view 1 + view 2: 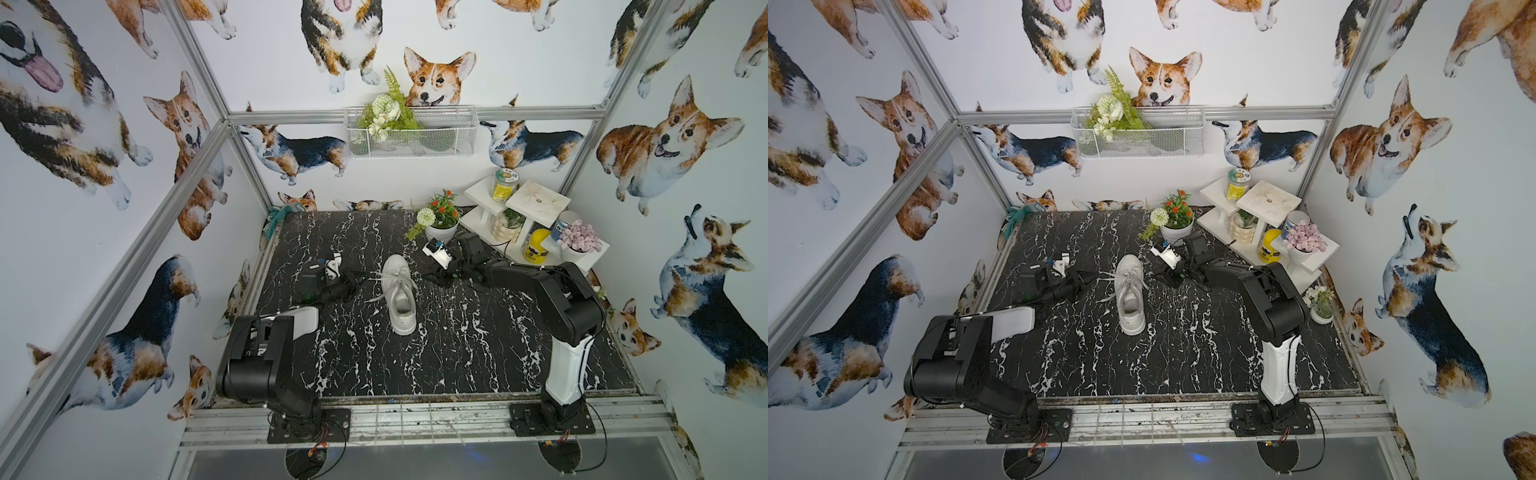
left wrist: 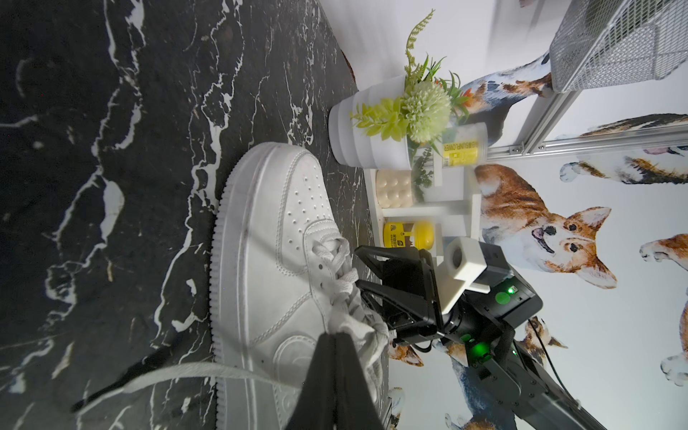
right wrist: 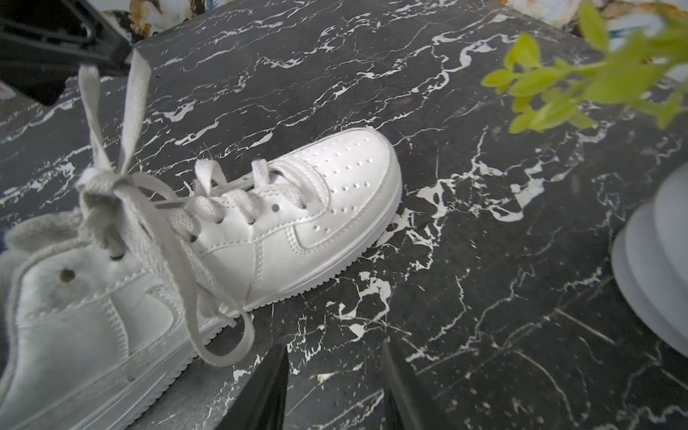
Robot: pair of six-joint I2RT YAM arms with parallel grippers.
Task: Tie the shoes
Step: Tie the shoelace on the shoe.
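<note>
Top views look down on a black marble table. At the left, the left gripper lies low just beside the white sneaker. Its jaws are pressed together on a strand of the laces, which is pulled sideways off the shoe. In the left wrist view, the closed fingers pinch a bunched piece of lace above the shoe's side. The sneaker stands upright on its sole in the middle of the table, toe toward the back wall. A loose lace end trails on the marble at its left. To the right, the right gripper sits near the sneaker without touching it, jaws partly spread and holding nothing. In the right wrist view, bare marble shows between its fingertips. Farther right, toward the back, stand a white flower pot and a white shelf.
</note>
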